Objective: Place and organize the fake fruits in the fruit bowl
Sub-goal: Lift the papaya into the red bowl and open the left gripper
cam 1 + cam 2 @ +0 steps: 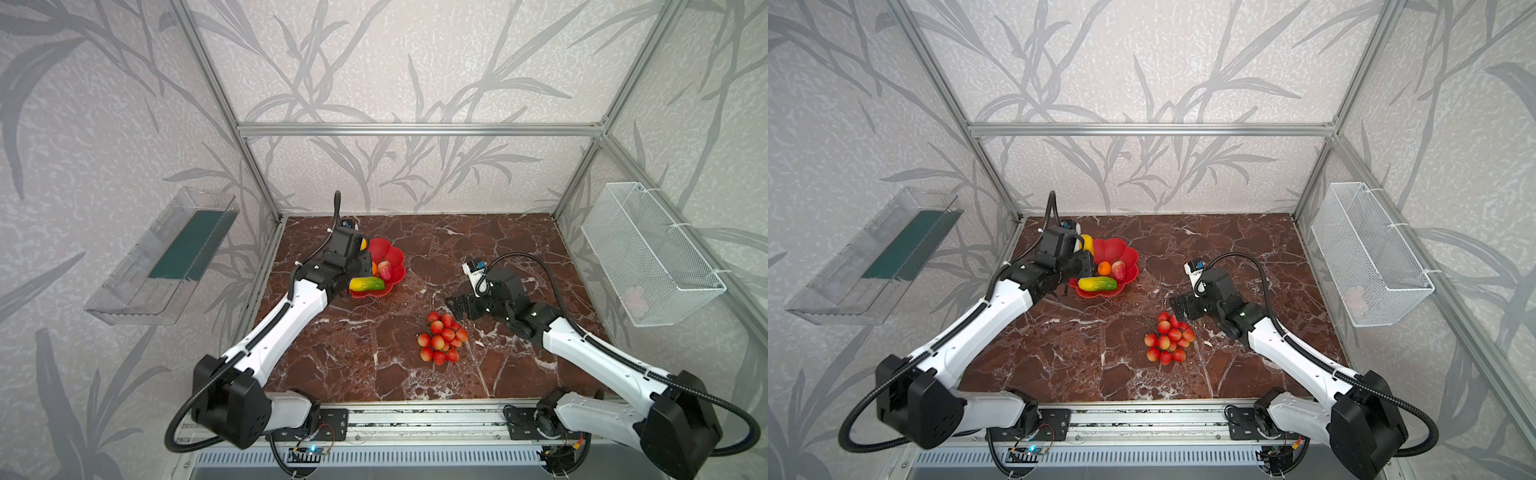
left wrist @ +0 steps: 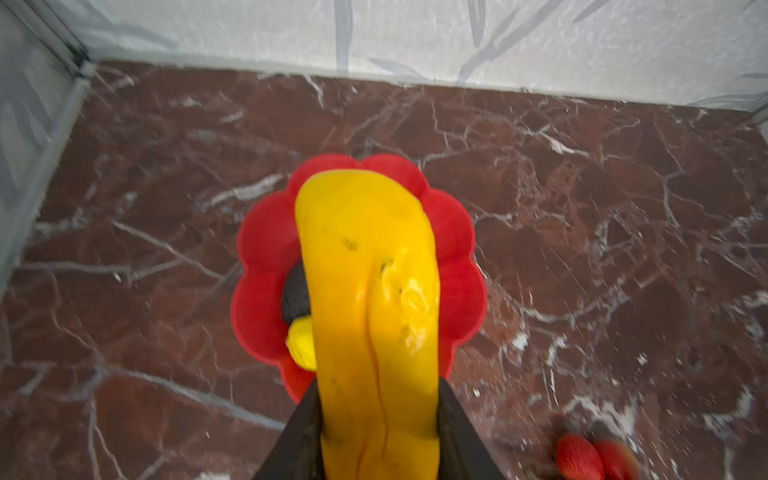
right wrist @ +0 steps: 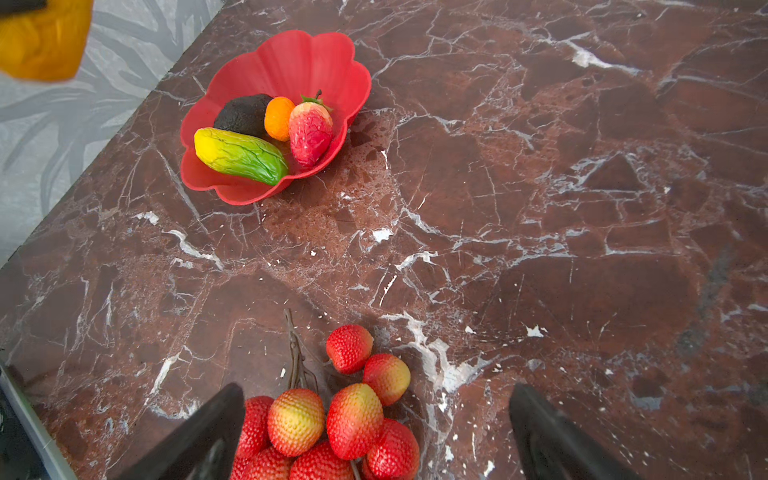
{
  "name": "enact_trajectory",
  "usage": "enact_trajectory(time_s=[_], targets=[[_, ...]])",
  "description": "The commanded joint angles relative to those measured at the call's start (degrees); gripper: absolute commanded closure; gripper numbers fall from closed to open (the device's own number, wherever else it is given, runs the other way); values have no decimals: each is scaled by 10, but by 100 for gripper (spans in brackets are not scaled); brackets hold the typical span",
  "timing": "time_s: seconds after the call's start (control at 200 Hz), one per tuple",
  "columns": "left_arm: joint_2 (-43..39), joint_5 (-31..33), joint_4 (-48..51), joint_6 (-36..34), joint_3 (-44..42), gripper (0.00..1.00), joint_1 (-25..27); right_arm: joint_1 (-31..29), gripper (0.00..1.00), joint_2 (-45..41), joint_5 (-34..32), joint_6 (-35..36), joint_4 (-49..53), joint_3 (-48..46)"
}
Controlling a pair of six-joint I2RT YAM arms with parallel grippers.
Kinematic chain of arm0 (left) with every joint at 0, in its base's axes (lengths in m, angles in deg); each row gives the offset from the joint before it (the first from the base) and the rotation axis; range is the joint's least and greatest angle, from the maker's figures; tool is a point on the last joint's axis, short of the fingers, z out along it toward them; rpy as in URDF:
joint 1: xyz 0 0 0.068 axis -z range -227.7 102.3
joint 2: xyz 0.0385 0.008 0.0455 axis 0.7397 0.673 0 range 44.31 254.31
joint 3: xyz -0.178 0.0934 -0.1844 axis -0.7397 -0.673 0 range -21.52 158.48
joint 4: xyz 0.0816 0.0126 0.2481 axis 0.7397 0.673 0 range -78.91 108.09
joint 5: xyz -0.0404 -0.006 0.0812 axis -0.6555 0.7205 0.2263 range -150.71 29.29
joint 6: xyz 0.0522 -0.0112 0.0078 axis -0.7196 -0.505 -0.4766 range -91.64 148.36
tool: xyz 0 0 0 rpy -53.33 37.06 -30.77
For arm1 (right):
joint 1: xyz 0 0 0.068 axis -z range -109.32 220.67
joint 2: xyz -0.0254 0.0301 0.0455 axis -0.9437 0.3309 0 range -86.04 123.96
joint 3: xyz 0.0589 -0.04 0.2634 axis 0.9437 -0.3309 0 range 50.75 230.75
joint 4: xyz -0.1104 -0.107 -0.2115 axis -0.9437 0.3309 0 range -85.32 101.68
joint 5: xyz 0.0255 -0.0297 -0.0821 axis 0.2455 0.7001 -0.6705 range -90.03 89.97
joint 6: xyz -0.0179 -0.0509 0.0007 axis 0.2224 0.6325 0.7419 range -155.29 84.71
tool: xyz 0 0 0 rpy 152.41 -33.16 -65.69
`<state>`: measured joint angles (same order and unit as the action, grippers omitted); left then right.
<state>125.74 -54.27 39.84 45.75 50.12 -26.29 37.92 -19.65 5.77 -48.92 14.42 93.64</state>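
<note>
Illegible camera (image 1: pixel 473 270) print by right fingers (image 1: pixel 453 302)

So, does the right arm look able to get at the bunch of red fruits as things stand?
Probably yes: the right gripper is open right at the bunch of red fruits, which lies on the bare marble table with nothing between them.

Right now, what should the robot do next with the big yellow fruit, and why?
Probably lower it into the bare far side of the fruit bowl. The left gripper is shut on the yellow-orange fruit, up near the rim, and the other fruits crowd the near side.
</note>
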Motion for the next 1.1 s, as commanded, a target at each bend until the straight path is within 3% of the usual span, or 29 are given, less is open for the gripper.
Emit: enact_trajectory(time_s=[0.0, 0.3, 0.66, 0.75, 0.92, 1.095], targets=[[89, 7, 57, -93, 62, 72, -15, 3, 1, 6, -6, 12, 18, 10], [309, 48, 98, -176, 252, 73, -39, 3, 1, 7, 9, 19, 38, 18], [471, 63, 159, -205, 410, 74, -45, 3, 0, 42, 27, 10, 29, 30], [485, 58, 168, -202, 420, 69, -45, 4, 1, 50, 24, 15, 30, 37], [463, 50, 160, -194, 409, 45, -45, 3, 4, 76, 42, 27, 27, 55], [391, 27, 133, -179, 380, 40, -45, -11, 10, 114, 54, 38, 33, 85]])
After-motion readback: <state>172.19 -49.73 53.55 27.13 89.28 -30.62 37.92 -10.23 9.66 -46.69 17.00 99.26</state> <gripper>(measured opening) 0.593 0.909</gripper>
